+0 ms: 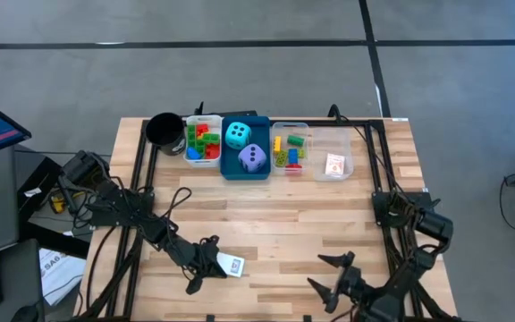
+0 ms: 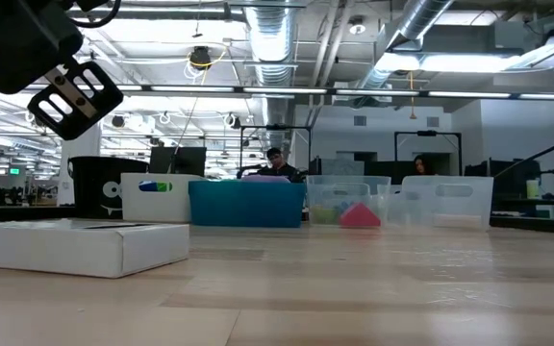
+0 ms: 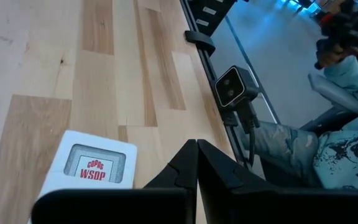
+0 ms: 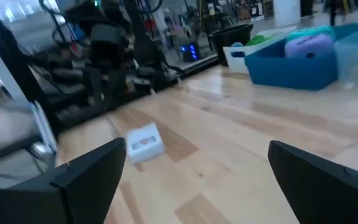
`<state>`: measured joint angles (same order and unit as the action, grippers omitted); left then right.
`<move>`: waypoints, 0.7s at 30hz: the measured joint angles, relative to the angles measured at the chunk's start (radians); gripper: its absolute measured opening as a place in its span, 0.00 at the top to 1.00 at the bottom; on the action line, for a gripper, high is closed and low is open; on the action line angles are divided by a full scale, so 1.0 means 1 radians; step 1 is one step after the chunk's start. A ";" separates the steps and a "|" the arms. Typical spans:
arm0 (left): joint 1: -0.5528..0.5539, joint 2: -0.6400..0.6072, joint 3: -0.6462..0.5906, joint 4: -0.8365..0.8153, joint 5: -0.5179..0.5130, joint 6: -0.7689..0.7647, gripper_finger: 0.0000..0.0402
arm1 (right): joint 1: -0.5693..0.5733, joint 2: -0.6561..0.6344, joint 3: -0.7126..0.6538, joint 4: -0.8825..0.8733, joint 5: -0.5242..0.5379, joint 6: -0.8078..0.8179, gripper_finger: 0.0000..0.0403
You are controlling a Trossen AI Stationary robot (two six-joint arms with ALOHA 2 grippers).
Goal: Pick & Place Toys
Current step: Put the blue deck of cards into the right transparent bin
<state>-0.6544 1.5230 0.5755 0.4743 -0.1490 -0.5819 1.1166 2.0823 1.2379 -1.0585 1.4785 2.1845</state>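
Our left gripper (image 1: 206,265) hovers clenched and empty just beside the white card box (image 1: 232,265), which lies alone, well away from the blue tray (image 1: 224,143). We should spread the fingers first, then straddle the box squarely. Our right gripper (image 1: 329,273) is moving, fingers spread.

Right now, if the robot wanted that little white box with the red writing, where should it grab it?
Probably across the two long sides of the white card box, coming straight down from above. It lies flat on the table with bare wood around it, so the left gripper beside it, jaws shut now, would open first.
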 joint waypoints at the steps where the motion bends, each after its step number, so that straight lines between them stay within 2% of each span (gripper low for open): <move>1: 0.000 0.000 0.000 0.001 0.000 0.000 1.00 | -0.002 0.000 -0.028 0.063 0.018 0.000 0.04; 5: 0.000 0.000 0.000 0.006 0.000 0.000 1.00 | -0.021 0.000 -0.072 0.264 0.040 -0.107 0.04; 8: 0.003 0.000 0.000 0.006 0.000 -0.001 1.00 | -0.054 0.000 -0.068 0.395 0.037 -0.352 0.04; 11: 0.007 0.000 0.000 0.010 -0.001 -0.001 1.00 | -0.111 -0.001 -0.061 0.503 -0.047 -0.620 0.04; 13: 0.010 0.000 0.000 0.022 -0.003 0.000 1.00 | -0.160 -0.001 -0.064 0.594 -0.162 -0.809 0.04; 15: 0.017 0.000 0.000 0.032 -0.003 0.000 1.00 | -0.217 -0.002 -0.086 0.758 -0.320 -1.055 0.04; 18: 0.023 0.000 0.000 0.042 -0.005 0.000 1.00 | -0.311 -0.001 -0.159 1.129 -0.579 -1.399 0.04; 21: 0.034 0.000 0.000 0.043 -0.005 0.000 1.00 | -0.403 -0.001 -0.235 1.515 -0.786 -1.630 0.04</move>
<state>-0.6208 1.5230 0.5751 0.5169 -0.1543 -0.5819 0.7132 2.0815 1.0032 0.4564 0.6927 0.5550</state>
